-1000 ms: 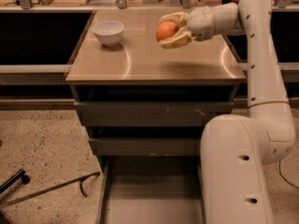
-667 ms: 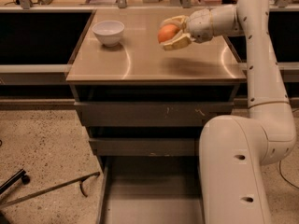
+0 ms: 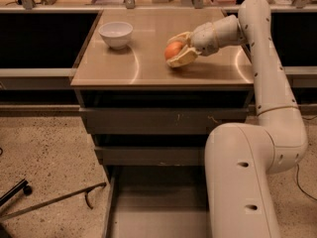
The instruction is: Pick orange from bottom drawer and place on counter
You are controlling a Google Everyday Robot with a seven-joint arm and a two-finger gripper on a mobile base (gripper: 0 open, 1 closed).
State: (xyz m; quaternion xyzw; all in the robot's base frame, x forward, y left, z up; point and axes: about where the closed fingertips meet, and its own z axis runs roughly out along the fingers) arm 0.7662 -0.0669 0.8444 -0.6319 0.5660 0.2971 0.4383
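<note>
orange [image 3: 174, 49] is out of the bottom drawer [image 3: 148, 212] and sits clasped in the hand [image 3: 171, 52], fingers [image 3: 184, 59] wrapped above and below it; hand is over the middle-right of the table [image 3: 129, 66], very low; lower finger looks on or just off the surface, can't tell which from this angle; I read this as the place step, with only set-down and let-go left; plan: ease down until the fruit itself bears on the top, not just the lower finger, then part the fingers slowly; it's round and the top is glossy, so I expect it to roll if I drop it from any height or drag a finger across it on the way out; I'd pull the hand back along the arm [image 3: 257, 43] axis, toward the right and slightly up, so the lower finger slides out from under without flicking it; spot is fine: well apart from the white bowl [image 3: 116, 33] at the left rear, and back from the front edge, so a small roll shouldn't send it off; wouldn't shift further forward; bottom drawer is open below, the robot's base [image 3: 242, 182] covers its right part; upper drawers [image 3: 163, 120] look pushed in; I see nothing near the hand to snag on.
</note>
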